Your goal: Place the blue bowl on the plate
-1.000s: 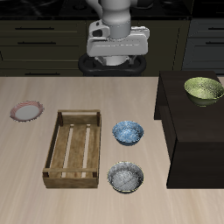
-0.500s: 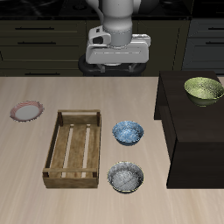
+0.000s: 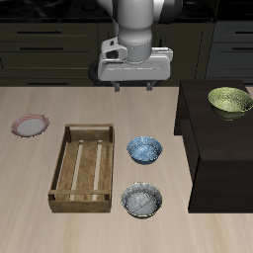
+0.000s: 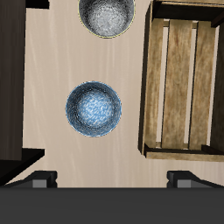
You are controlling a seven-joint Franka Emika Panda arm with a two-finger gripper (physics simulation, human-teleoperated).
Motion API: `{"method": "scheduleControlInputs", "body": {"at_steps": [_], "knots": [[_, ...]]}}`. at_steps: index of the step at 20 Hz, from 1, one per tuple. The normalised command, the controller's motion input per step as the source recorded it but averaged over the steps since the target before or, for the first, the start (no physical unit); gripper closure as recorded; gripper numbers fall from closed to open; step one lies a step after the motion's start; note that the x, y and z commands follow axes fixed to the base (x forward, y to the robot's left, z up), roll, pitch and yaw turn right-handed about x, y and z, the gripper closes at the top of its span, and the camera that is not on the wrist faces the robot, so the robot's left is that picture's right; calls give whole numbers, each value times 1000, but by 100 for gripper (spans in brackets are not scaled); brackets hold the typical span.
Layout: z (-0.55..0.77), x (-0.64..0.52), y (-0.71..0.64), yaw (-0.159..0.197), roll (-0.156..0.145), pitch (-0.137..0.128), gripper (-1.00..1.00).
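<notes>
The blue bowl is light blue with white mottling and sits on the table beside the wooden crate. It also shows in the wrist view, close to the crate's wall. The plate, pink-red rimmed with a pale centre, lies on the table on the far side of the crate from the bowl. My gripper hangs above the table, farther back than the blue bowl. It is open and empty, and its fingertips stand wide apart.
A greyer, pale-rimmed bowl sits nearer the table's front edge, also in the wrist view. A yellow-green bowl rests on a dark raised stand beside the bowls.
My gripper has moved forward, toward the table's front edge and the blue bowl. The bowls, the plate and the crate have not moved.
</notes>
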Motion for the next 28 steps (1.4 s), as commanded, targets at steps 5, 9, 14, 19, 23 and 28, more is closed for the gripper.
{"method": "scheduleControlInputs", "body": {"at_steps": [5,9,14,19,23,28], "knots": [[-208,255,118,12,-3,14,-100],[-242,175,149,23,20,18,-100],[-279,159,51,14,-6,30,-100],[-225,108,15,2,-7,24,-100],[-285,101,7,-2,0,43,-100],[-209,49,27,2,-4,27,-100]]}}
